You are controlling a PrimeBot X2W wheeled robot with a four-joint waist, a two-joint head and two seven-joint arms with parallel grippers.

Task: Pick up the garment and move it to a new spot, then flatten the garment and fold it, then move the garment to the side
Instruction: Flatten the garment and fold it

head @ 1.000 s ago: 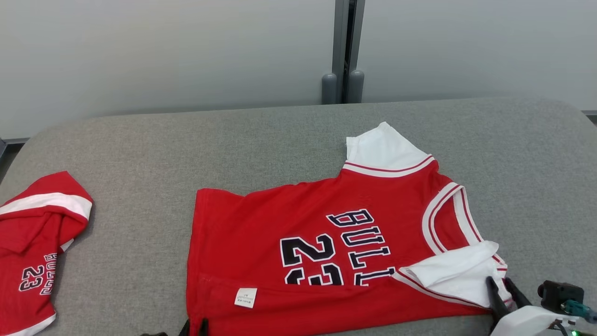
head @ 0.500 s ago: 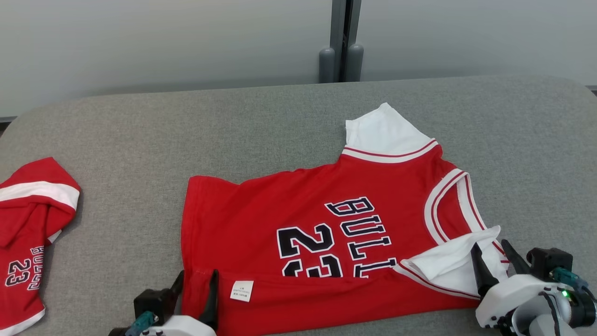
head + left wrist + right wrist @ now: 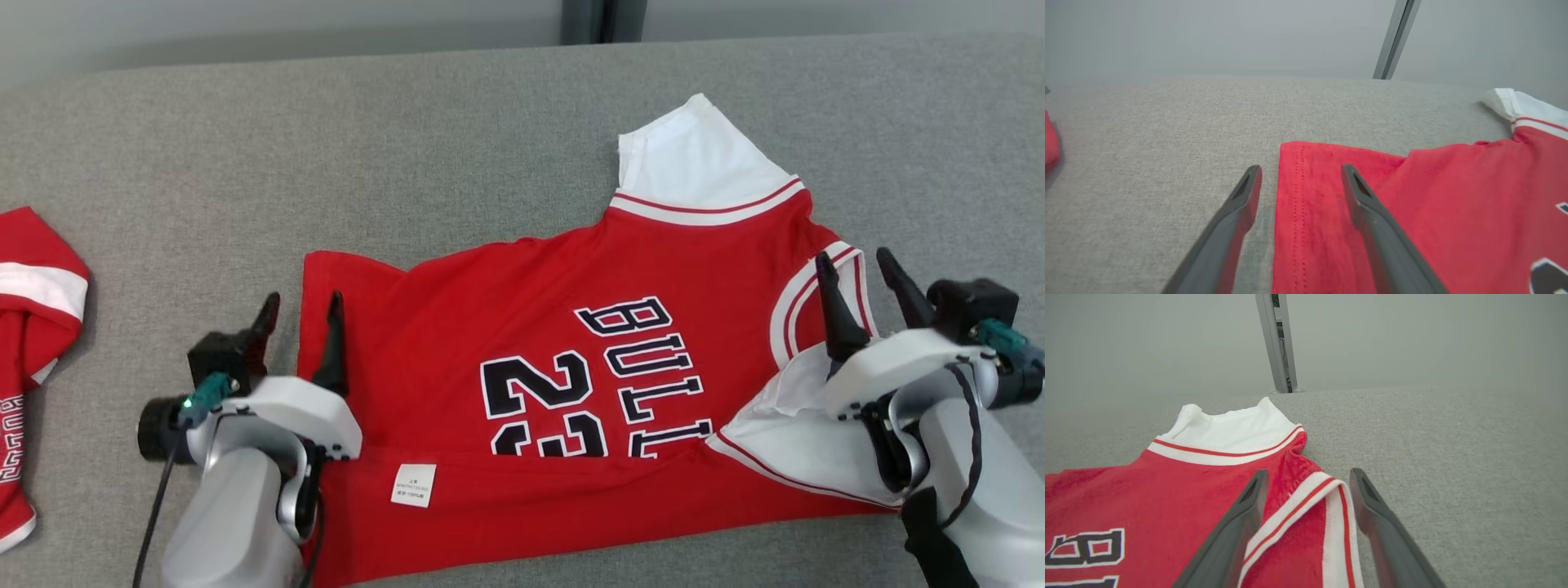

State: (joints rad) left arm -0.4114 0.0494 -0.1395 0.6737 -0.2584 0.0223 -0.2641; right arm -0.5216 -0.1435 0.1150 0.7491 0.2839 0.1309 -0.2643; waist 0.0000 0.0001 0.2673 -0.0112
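The garment (image 3: 531,343) is a red jersey with black "BULLS 23" lettering and white sleeves, spread on the grey table (image 3: 408,147). Its near strip is folded up, showing a white label (image 3: 411,484). The near white sleeve (image 3: 808,457) lies folded over. My left gripper (image 3: 302,300) stands open astride the jersey's left hem (image 3: 1294,192), one finger over the table, the other over red cloth. My right gripper (image 3: 854,258) is open over the striped trim (image 3: 1306,498) at the jersey's right end. Nothing is held in either.
A second red garment (image 3: 33,327) lies bunched at the table's left edge. A grey wall with a vertical post (image 3: 1278,343) stands behind the table. Bare grey table lies beyond the jersey (image 3: 1167,114) and to its right (image 3: 1453,457).
Both grippers opened, let go of the jersey's near edge and moved away from me along its two ends. The head camera tilted down, so the whole picture shifted.
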